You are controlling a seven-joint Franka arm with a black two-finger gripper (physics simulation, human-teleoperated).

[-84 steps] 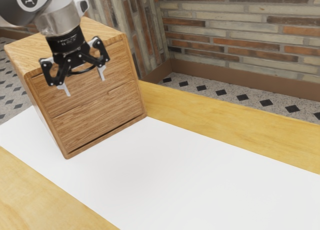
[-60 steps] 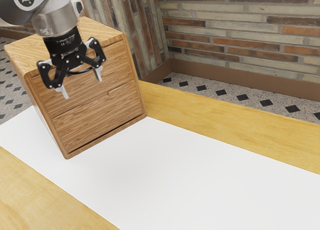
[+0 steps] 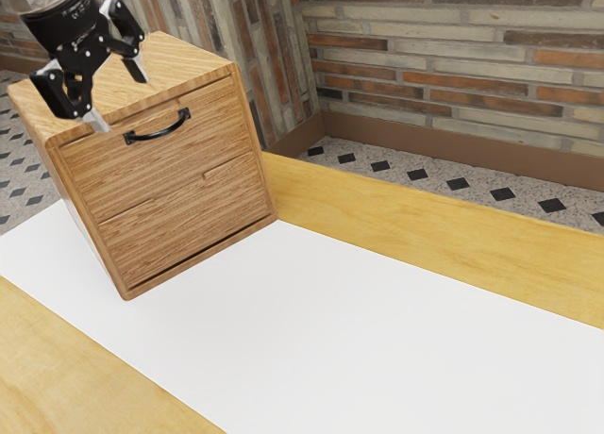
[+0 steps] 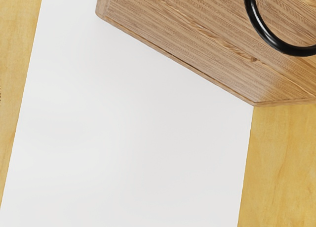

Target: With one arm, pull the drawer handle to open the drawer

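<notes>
At the exterior view's upper left: gripper (image 3: 120, 101), fingers apart, empty, lifted clear of handle (image 3: 156, 127) since 0.5 s ago. Drawer (image 3: 142, 165) shut, handle ungrasped; approach must be repeated. Wrist view: handle (image 4: 269, 34) on drawer front; mat (image 4: 138, 138) beneath.

The arm (image 3: 58, 2) above the pincer (image 3: 117, 96) runs off the exterior view's top edge, and in the wrist view the picture's edges cut the cabinet (image 4: 207, 29) and the drawer handle (image 4: 262, 34), leaving part of its loop unseen.
</notes>
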